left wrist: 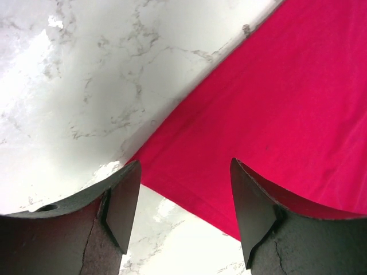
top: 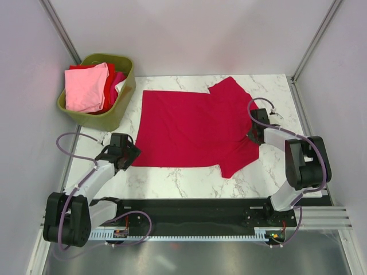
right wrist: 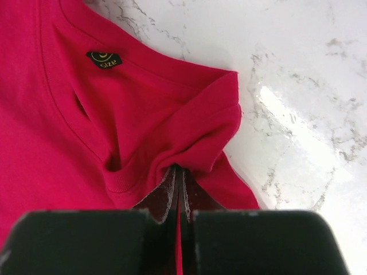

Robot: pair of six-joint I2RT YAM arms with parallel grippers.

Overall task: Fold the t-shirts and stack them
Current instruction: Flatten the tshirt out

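Note:
A crimson red t-shirt [top: 189, 129] lies spread flat on the marble table, its neck toward the right. My right gripper [top: 254, 136] is shut on a fold of the shirt's cloth [right wrist: 189, 149] at the shoulder beside the collar; the dark neck label [right wrist: 104, 59] shows above it. My left gripper [top: 127, 153] is open, its fingers [left wrist: 123, 203] standing either side of the shirt's bottom hem corner [left wrist: 172, 183], just above it. More t-shirts, a light pink one [top: 85, 87] on top of red and magenta ones, lie in the basket.
An olive-green plastic basket [top: 123, 100] stands at the back left, touching the table's left edge. Bare marble [top: 183, 180] lies in front of the shirt. Grey walls close in both sides and the back.

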